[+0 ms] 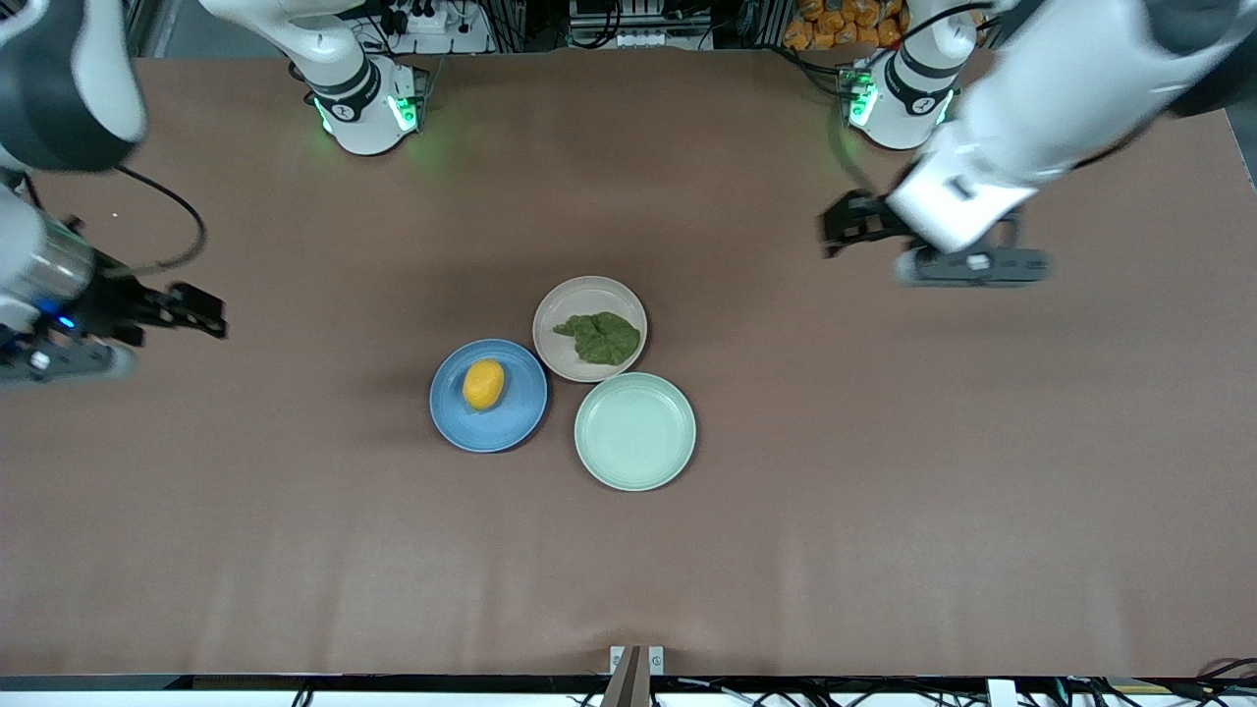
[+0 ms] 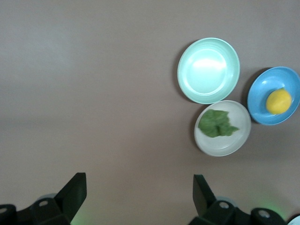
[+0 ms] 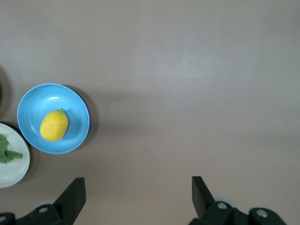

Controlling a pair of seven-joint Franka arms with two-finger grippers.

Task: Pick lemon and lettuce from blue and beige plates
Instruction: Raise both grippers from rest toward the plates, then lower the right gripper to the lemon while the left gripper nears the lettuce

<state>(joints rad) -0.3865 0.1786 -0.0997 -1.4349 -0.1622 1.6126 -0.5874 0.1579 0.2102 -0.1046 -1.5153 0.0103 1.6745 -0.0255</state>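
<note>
Both sets of jaws are spread wide with nothing between them, and neither is anywhere near the food yet. Reading across the front view, the right gripper [image 1: 201,312] hangs over bare counter [image 1: 884,550] at the right arm's end, well apart from the plates. Next comes the blue plate [image 1: 488,395] with the lemon [image 1: 483,384] lying in its middle. Just beside it, slightly farther from the front camera, the beige plate [image 1: 589,328] holds the flat lettuce leaf [image 1: 599,337]. Touching the beige plate, and nearest the camera, is an empty pale green plate [image 1: 634,431]. The left gripper [image 1: 852,224] hovers over bare counter toward the left arm's end.

To my eye each arm should take the item on its own side. The lemon wants jaws centred across its narrow width so it doesn't roll. The leaf lies flat, so pinching a raised edge looks safer than scraping the plate.
</note>
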